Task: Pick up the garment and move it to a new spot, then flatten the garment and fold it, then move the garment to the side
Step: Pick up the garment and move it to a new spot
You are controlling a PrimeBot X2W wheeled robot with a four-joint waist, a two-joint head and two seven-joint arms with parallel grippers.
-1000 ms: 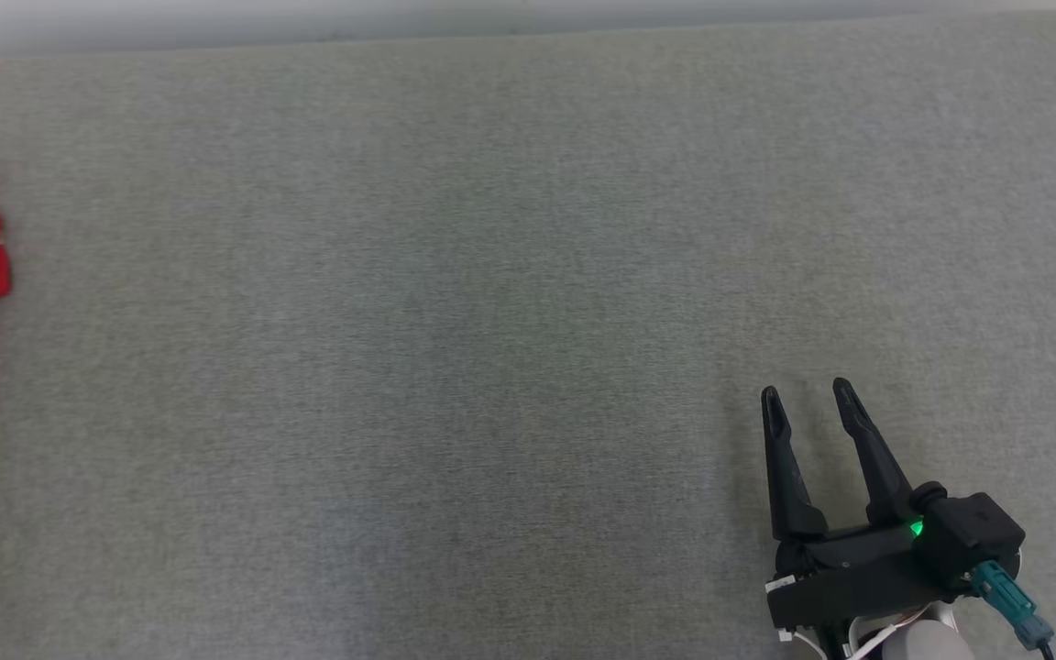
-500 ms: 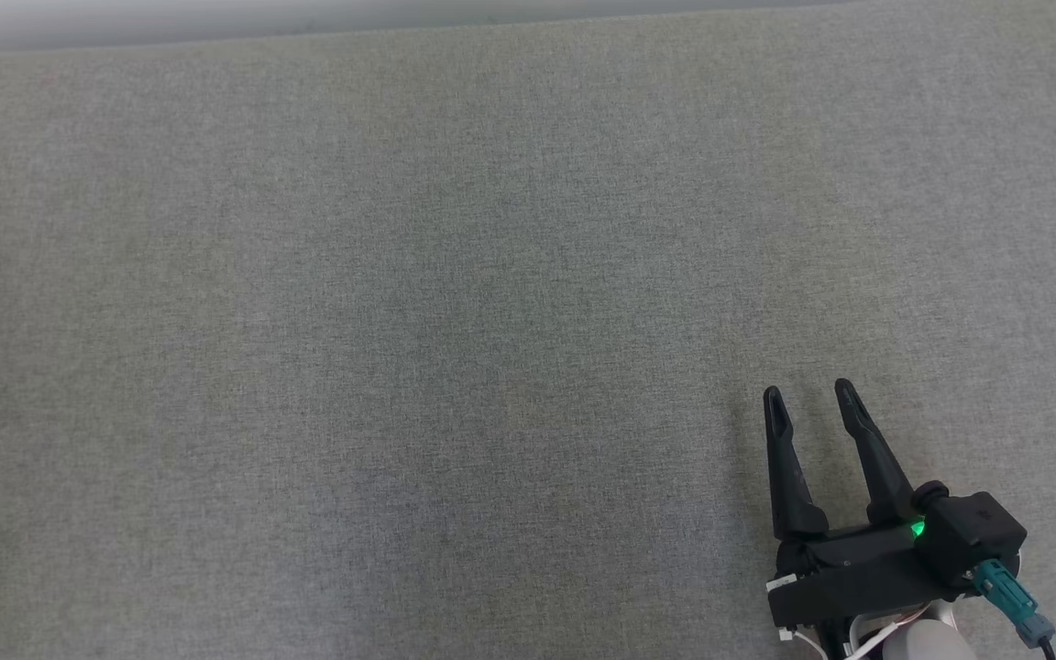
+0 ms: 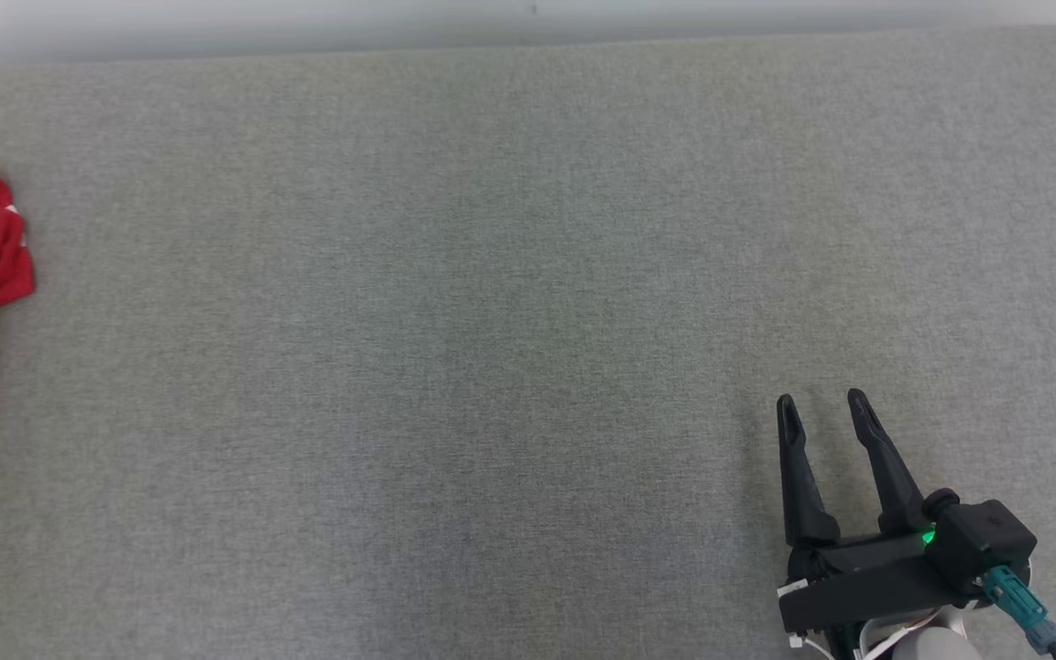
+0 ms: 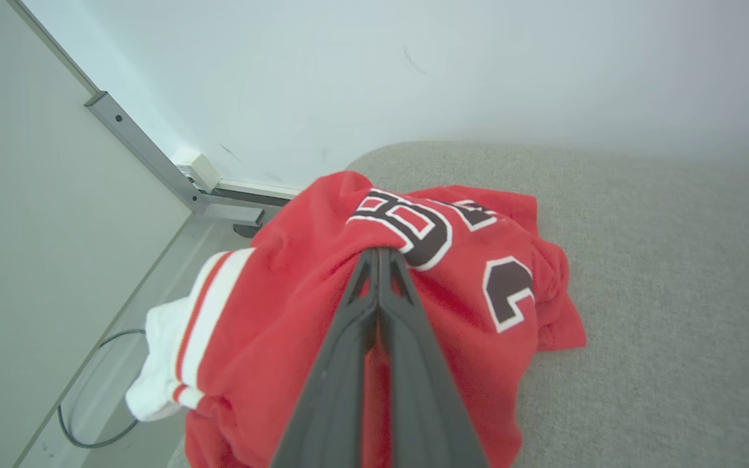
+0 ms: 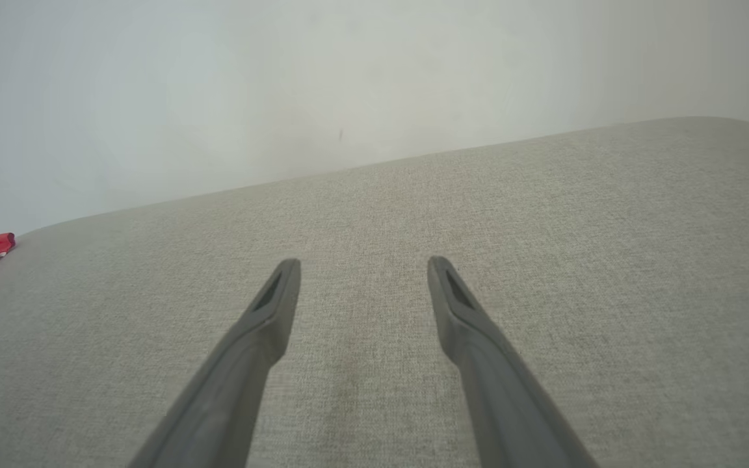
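Left wrist view, looking along the left pincer [image 4: 378,252]: two long dark fingers pressed flat together, tips clamped on a raised fold of the garment [image 4: 283,305]. Red jersey bunched all around the fingers, dark white-edged numerals just beyond and to the right of the tips, white and red striped trim hanging to their left. Under it and off to the right, a grey fabric surface [image 4: 660,273]. Left of the fingers and lower down, pale floor with a looped dark cable [image 4: 62,409]; farther off, a metal rail [image 4: 147,153] and a white wall [image 4: 413,65]. Head view: right pincer [image 3: 822,401] with fingers apart and empty, low over the grey surface, contact impossible to tell. Garment well apart from it, far off to its left at the picture's edge. Right wrist view: spread fingers, grey fabric between and ahead of them, a red scrap of the garment far left, pale wall beyond.
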